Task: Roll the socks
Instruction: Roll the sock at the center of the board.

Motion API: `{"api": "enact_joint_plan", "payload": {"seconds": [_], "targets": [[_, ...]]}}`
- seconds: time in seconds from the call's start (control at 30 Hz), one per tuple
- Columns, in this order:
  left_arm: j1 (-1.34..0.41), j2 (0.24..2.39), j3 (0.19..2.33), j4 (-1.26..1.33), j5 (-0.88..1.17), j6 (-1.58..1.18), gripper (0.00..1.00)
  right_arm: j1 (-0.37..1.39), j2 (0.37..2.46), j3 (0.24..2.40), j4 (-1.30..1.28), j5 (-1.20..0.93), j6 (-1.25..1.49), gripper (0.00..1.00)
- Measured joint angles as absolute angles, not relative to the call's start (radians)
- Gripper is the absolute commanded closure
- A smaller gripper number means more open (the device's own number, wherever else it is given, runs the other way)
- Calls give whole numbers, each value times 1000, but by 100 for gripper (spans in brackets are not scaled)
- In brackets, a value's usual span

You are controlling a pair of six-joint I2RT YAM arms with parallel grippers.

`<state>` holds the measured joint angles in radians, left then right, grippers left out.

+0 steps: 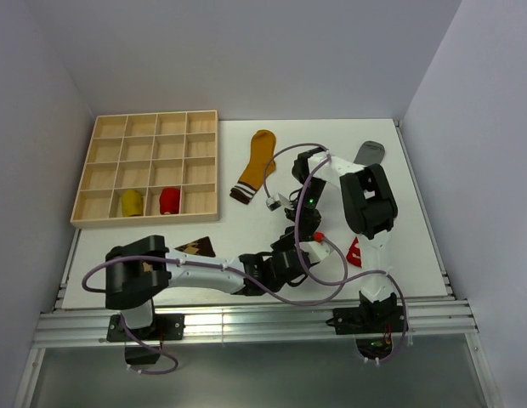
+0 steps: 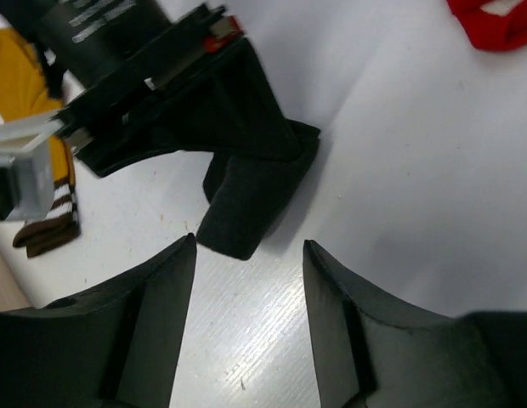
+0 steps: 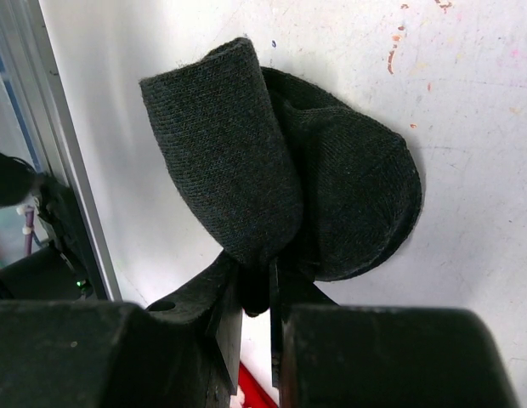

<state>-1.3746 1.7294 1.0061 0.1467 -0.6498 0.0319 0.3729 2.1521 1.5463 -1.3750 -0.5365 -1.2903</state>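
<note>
A black sock [image 3: 280, 170] is folded over on itself on the white table, and my right gripper [image 3: 257, 293] is shut on its pinched end. In the left wrist view the same black sock [image 2: 255, 191] hangs from the right gripper [image 2: 174, 93] down to the table. My left gripper [image 2: 249, 245] is open just short of the sock's free end, with nothing between its fingers [image 2: 157, 297]. From above, the left gripper [image 1: 285, 259] and right gripper [image 1: 304, 236] are close together at the table's near middle.
A wooden grid tray [image 1: 149, 136] at the back left holds a rolled yellow sock [image 1: 131, 201] and a rolled red sock [image 1: 169, 200]. Lying flat are a mustard sock [image 1: 259, 166], a grey sock [image 1: 371, 153], a red sock [image 1: 354, 252] and a brown argyle sock [image 1: 195, 247].
</note>
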Motion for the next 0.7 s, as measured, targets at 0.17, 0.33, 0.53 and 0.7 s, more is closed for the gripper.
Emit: {"api": "enact_joint_plan", "payload": {"seconds": [0.17,0.33,0.53,0.7], "targets": [[-1385,1794,1030,161,-618,136,36,373,2166,1559,-1385,-537,-1277,95],[-1385,1839,1035,165,-590,213,36,373,2166,1560,-1387,-537,-1273,95],[-1385,1893,1035,196,-574,297,36,372,2167,1561,-1388,-537,-1272,96],[-1380,1926,1035,223,-567,351,36,372,2173,1567,-1393,-537,-1268,96]]}}
